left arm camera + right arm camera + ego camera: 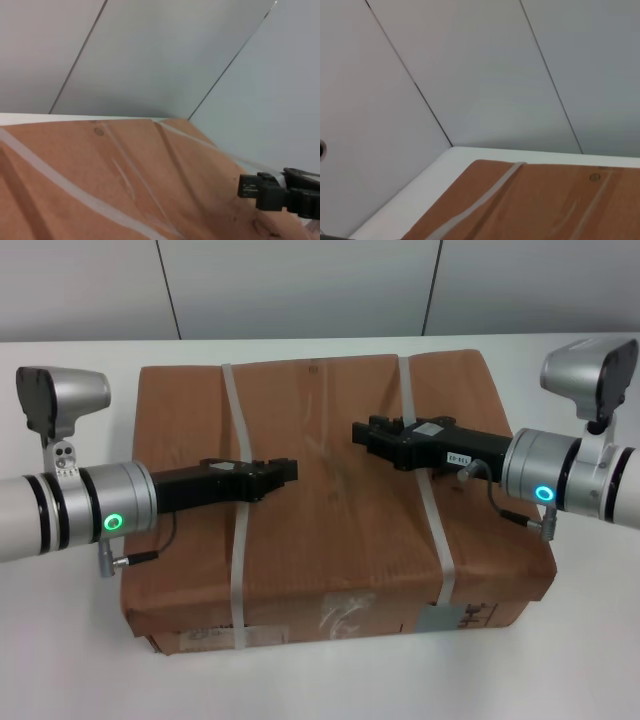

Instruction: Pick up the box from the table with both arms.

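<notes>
The box (pixel 330 490) sits unlifted on the desk (pixel 90 360); both claws, left (pixel 285 472) and right (pixel 362 432), hover above it, holding nothing, their openness unclear.

Large flat brown cardboard box (pixel 330 490): mid-brown surface with faint darker creases; two whitish plastic straps (pixel 238 530) across it. Near side of the box carries pale whitish labels (pixel 345 610) and a grey patch with dark print. Smooth white tabletop (pixel 60 640): plain, unpatterned. Silver-white cylindrical arm segments (pixel 45 515): black bands, left arm with one green lit ring (pixel 113 523), right arm with one blue lit ring. Black left gripper (pixel 285 472) and black right gripper (pixel 362 432): matte, with small white stickers. Pale grey wall panels (pixel 300 285): thin dark seams.
</notes>
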Controlling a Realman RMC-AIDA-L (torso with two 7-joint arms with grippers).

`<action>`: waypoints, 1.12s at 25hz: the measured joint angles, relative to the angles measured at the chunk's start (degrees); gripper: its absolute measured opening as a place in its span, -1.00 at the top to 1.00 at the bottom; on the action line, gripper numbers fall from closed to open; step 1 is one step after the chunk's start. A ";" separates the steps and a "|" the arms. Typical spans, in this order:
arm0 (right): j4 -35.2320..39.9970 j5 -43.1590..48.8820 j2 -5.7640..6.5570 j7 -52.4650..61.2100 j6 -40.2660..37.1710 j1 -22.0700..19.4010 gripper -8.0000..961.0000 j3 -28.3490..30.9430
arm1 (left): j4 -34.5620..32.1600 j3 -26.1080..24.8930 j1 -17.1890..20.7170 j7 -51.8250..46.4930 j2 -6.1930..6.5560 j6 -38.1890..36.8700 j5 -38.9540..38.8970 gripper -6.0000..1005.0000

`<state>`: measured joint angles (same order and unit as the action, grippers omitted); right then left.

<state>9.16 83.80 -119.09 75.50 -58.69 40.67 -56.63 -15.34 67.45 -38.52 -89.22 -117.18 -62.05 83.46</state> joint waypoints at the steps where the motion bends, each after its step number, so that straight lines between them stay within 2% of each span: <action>1: 0.00 -0.18 0.00 -0.11 -0.15 -0.12 0.22 0.00 | 0.00 0.00 0.00 0.00 0.00 0.00 0.00 0.57; 5: 0.00 -0.25 0.00 -0.71 -0.41 -0.43 0.31 0.32 | -0.03 -0.03 0.00 0.08 0.00 -0.17 -0.05 0.74; 12: 0.00 -2.86 -0.01 -4.65 -4.19 -2.69 0.45 0.35 | -1.02 0.12 0.31 1.07 0.03 -1.56 -0.06 0.73; 19: 0.28 -6.22 0.01 -6.95 -8.15 -5.08 0.60 0.42 | -3.94 0.27 2.86 3.20 0.04 -6.37 -2.03 0.72; 28: 0.16 -8.66 0.00 -6.41 -8.76 -6.11 0.68 0.23 | -4.55 0.16 3.54 3.89 0.03 -8.12 -2.85 0.73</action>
<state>9.32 75.13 -119.09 69.08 -67.45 34.56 -56.40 -19.89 67.61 -34.98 -85.34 -117.15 -70.17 80.61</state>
